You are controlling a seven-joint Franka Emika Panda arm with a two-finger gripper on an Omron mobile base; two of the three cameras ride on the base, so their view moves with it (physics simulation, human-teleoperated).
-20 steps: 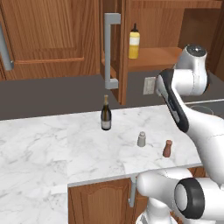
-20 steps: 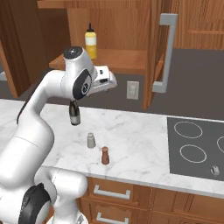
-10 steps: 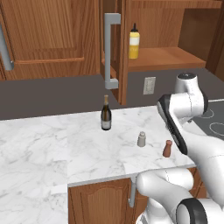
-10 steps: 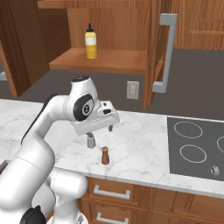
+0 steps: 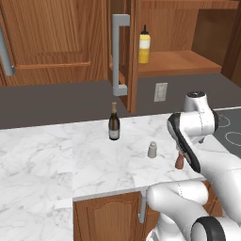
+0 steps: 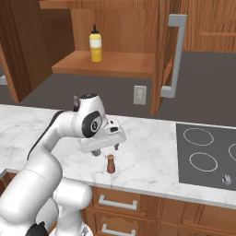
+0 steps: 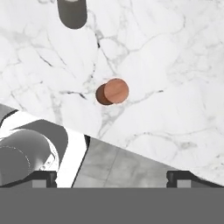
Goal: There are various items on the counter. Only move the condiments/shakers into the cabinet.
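The yellow squeeze bottle (image 5: 144,44) (image 6: 95,44) stands on the shelf inside the open wooden cabinet (image 5: 181,61) (image 6: 110,64). The brown shaker (image 5: 179,162) (image 6: 110,164) (image 7: 115,91) stands upright on the marble counter (image 5: 47,155) (image 6: 152,147) near its front edge. The grey shaker (image 5: 152,149) (image 7: 72,13) stands beside it, and the dark wine bottle (image 5: 114,122) stands farther back. My gripper (image 6: 105,148) (image 7: 111,176) hangs open just above the brown shaker, pointing straight down. Its fingers are spread wide with nothing between them.
The cabinet door stands open edge-on, its long grey bar handle (image 5: 117,54) (image 6: 175,55) out over the counter's back. A black cooktop (image 6: 205,154) lies right of the shakers. A wall outlet (image 5: 160,92) sits under the shelf. The counter's front edge (image 7: 131,146) runs close below the brown shaker.
The arm has swung down from shelf height to just over the counter, and the hand now points down above the brown shaker. The bottles and shakers have not moved.
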